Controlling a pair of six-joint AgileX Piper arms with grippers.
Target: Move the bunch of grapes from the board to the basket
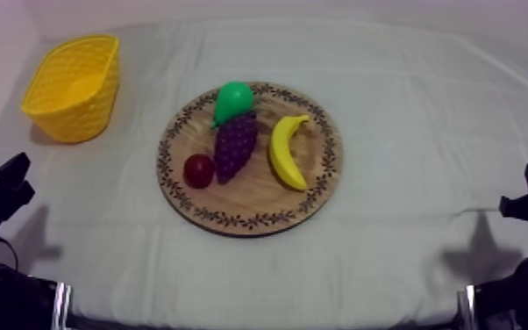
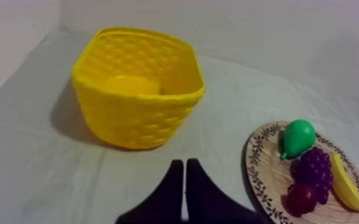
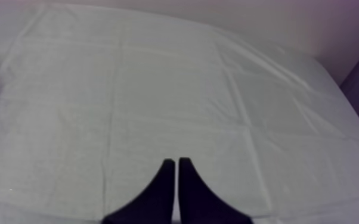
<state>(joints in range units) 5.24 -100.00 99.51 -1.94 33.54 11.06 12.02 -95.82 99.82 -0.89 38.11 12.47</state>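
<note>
My left gripper (image 2: 185, 164) hovers well above the near left of the table, its two black fingers pressed together into a narrow wedge with nothing between them. It points across the grey-white cloth (image 1: 408, 105) toward the gap between basket and board. My right gripper (image 3: 176, 161) hovers at the near right in the same pose, fingers together and holding nothing, facing bare cloth with the board's patterned rim well off to its left. Both arms are drawn back at the table's near edge, well apart from the fruit. Farther in, at the middle of the table, lies the round wooden board (image 1: 320, 189). The bunch of grapes (image 1: 235, 145) lies on its left half, narrow end toward the near edge, ahead and to the right of my left gripper's closed fingers. The small red fruit (image 1: 199, 170) lies just beside the grapes on their left, and the banana (image 1: 287, 151) lies near them on their right. The green pear (image 1: 232, 98) touches the bunch's far end. Farthest, at the far left, the yellow basket (image 1: 74, 88) stands upright, well apart from the board.
</note>
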